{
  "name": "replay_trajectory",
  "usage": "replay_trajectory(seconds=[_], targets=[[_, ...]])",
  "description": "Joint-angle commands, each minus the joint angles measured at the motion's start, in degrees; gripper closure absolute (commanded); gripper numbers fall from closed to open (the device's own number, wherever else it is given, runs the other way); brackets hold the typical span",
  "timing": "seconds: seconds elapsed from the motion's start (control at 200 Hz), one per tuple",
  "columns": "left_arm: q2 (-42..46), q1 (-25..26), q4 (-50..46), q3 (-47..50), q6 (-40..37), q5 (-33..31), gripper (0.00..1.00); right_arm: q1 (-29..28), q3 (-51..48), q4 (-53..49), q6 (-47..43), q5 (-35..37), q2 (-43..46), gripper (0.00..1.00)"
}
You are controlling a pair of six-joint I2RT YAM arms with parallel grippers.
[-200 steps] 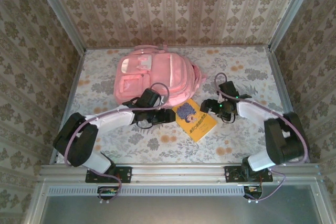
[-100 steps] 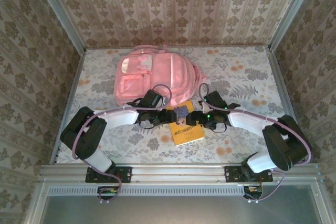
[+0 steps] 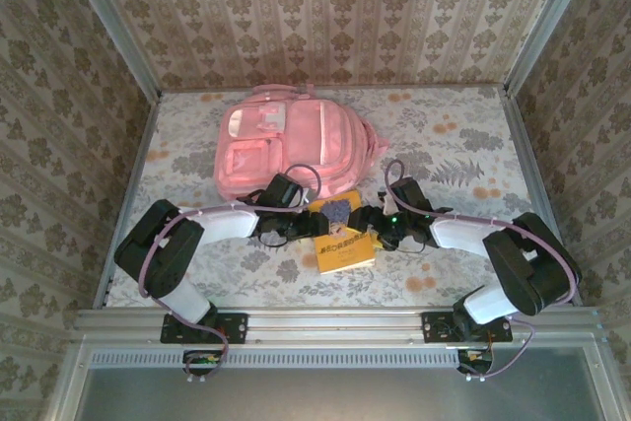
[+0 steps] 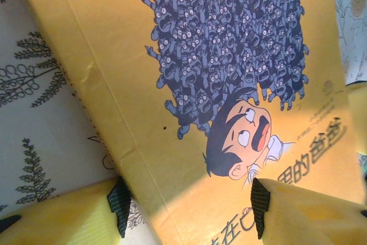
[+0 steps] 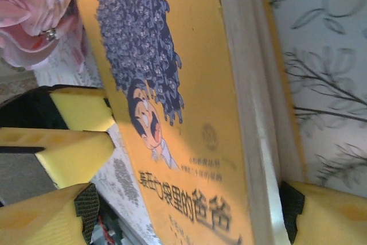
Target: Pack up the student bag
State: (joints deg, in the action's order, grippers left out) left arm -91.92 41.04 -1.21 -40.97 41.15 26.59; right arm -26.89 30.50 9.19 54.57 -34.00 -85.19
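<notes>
Right claw swung in, left claw opposite, flanking book edges.

The student bag blocks the upper left of the worktop. At lower centre the left gripper and right gripper crowd the yellow book. The upper right offers passage, and papered walls bound three sides.

Table with a floral-print top, walled at the back and both sides. A pink backpack lies on it toward 11 o'clock of centre. A yellow book with a cartoon cover sits at 6 o'clock, near the backpack; whether it rests flat cannot be told.
</notes>
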Motion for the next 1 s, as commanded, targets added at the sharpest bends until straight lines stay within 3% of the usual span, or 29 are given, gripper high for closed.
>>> replay_trajectory(seconds=[0.0, 0.13, 0.335, 0.655, 0.995], targets=[[-1.0, 0.8, -2.5, 1.8, -1.9, 4.7, 0.41, -2.1, -0.9, 13.2, 4.4, -7.8, -3.2, 0.22], [-0.6, 1.1, -2.9, 1.5, -2.6, 5.3, 0.43, -2.6, -0.6, 8.8, 2.9, -5.5, -0.5, 0.37], [0.2, 1.2, -5.5, 0.5, -3.8, 4.7, 0.43, -2.6, 2.0, -2.6, -3.0, -0.7, 0.8, 0.48], [3.0, 1.3, -7.7, 1.0, -4.7, 3.9, 0.43, -2.7, 1.6, 0.5, 0.5, -1.5, 1.6, 0.56], [3.0, 3.3, -7.7, 0.4, -4.9, 3.1, 0.44, -5.4, 4.6, -9.2, -2.3, 0.4, 9.1, 0.55]])
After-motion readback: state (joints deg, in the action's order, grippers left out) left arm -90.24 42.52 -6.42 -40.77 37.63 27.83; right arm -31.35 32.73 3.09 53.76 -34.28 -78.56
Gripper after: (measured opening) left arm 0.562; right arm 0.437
